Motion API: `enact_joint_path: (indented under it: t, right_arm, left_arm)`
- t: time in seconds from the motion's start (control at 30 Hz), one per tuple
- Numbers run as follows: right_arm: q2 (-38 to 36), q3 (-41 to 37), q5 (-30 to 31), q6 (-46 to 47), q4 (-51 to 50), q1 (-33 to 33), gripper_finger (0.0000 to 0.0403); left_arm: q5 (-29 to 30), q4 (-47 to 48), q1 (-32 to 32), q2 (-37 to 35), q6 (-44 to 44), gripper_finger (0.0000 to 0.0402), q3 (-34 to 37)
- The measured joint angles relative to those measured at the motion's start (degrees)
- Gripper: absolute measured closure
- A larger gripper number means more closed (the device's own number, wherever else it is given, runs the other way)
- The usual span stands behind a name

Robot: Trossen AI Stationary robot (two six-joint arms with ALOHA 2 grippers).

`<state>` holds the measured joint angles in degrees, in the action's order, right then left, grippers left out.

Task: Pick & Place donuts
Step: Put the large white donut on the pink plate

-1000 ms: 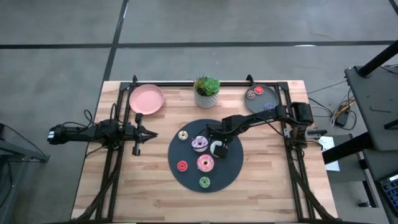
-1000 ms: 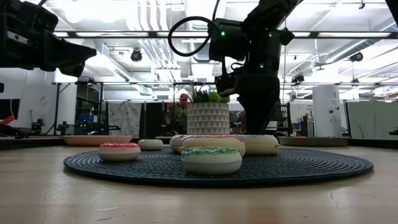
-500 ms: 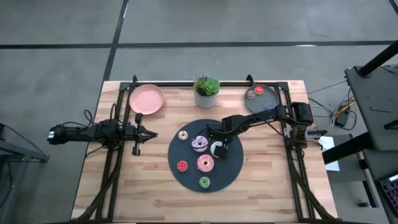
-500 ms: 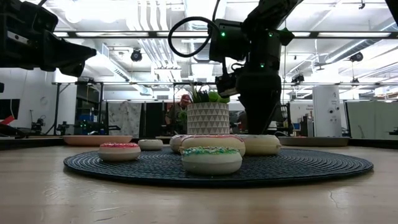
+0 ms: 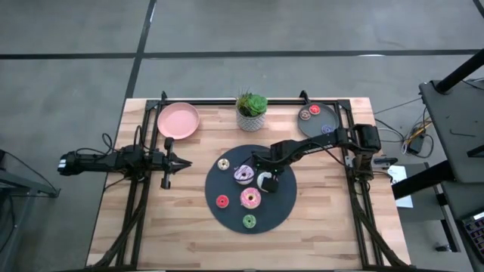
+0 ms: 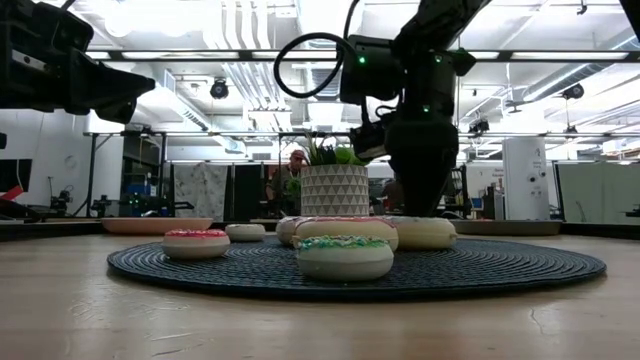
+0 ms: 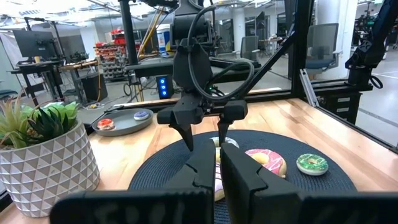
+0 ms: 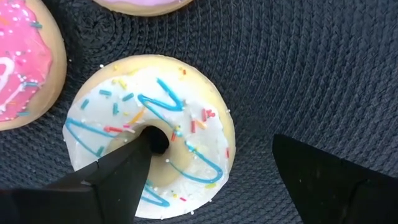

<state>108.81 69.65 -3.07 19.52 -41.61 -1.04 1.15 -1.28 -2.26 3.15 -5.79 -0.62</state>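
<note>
From left to right, we saw the left gripper (image 5: 184,163) parked over bare wood at the table's left side, its fingers pressed shut on nothing. Behind it sat a round pink plate (image 5: 178,120). At the centre lay a large dark woven round mat (image 5: 281,204) carrying a small cream ring donut (image 5: 223,164), a small red ring donut (image 5: 221,202), a purple-frosted donut (image 5: 243,174), a pink-frosted donut (image 5: 249,199), a small green ring donut (image 5: 249,221) and a white-frosted donut with blue squiggles (image 8: 151,134). The right gripper (image 5: 266,172) hung over that white donut with fingers spread wide, one fingertip (image 8: 127,168) at its hole, the other outside its rim, gripping nothing. A potted green plant (image 5: 251,112) stood behind, and a grey plate (image 5: 327,119) held more small donuts.
</note>
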Motion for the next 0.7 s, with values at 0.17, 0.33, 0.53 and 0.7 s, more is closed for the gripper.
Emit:
enact_joint_path:
  t: [0.17, 0.33, 0.53, 0.7]
  right_arm:
    - [0.0, -0.4, 0.0, 0.0, 0.0, 0.0, 0.0079]
    - [0.0, -0.4, 0.0, 0.0, 0.0, 0.0, 0.0087]
    - [-0.1, -0.4, 0.0, 0.0, -0.1, 0.0, 0.0126]
    - [-0.2, -0.4, 0.0, 0.0, -0.1, 0.0, 0.0156]
  left_arm:
    - [0.0, 0.0, 0.0, 0.0, 0.0, 0.0402, 0.0]
    - [0.0, 0.0, 0.0, 0.0, 0.0, 0.0402, 0.0]
    - [0.0, 0.0, 0.0, 0.0, 0.0, 0.0402, 0.0]
    - [0.0, 0.0, 0.0, 0.0, 0.0, 0.0402, 0.0]
